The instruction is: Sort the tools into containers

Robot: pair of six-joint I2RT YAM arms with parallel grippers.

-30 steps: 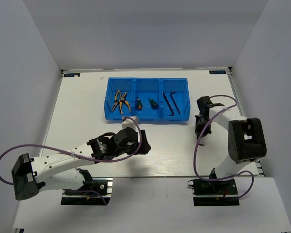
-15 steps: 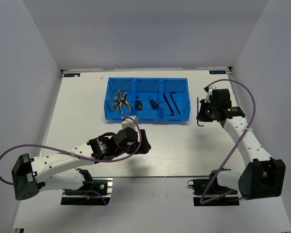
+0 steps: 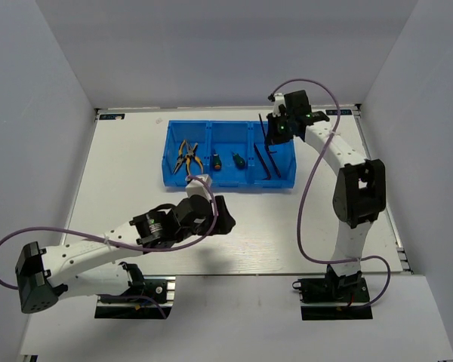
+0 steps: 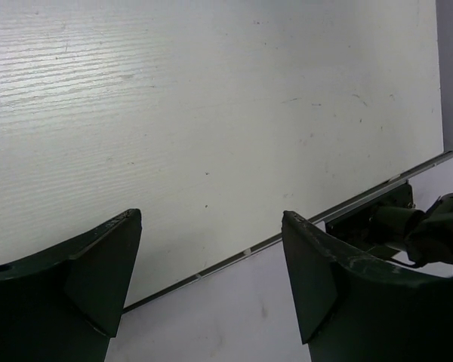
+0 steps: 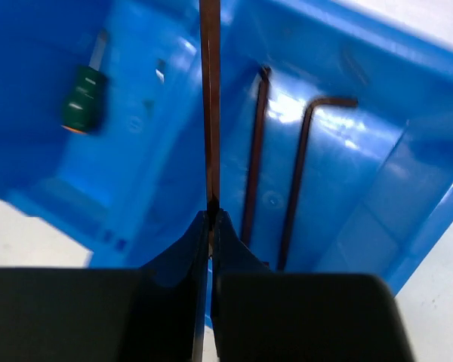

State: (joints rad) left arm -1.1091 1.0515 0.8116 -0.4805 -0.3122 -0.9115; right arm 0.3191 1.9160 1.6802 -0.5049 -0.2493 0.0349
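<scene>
The blue bin (image 3: 170, 151) stands at the table's far middle. Its left compartment holds two yellow-handled pliers (image 3: 187, 157), the middle one two green-handled screwdrivers (image 3: 228, 160), the right one two dark hex keys (image 3: 269, 161). My right gripper (image 3: 273, 130) is shut on a third hex key (image 5: 209, 105) and holds it above the right compartment, over the two lying hex keys (image 5: 294, 181). A green screwdriver (image 5: 84, 98) shows to the left in the right wrist view. My left gripper (image 4: 211, 249) is open and empty over bare table near the bin's front, seen in the top view (image 3: 211, 215).
White walls close in the table on three sides. The table's front edge with a metal strip (image 4: 287, 234) shows in the left wrist view, with the right arm's base mount (image 4: 408, 226) beyond it.
My right arm has swung from the table's right side up and left to above the bin's right compartment, carrying the hex key. The left arm has barely shifted.
</scene>
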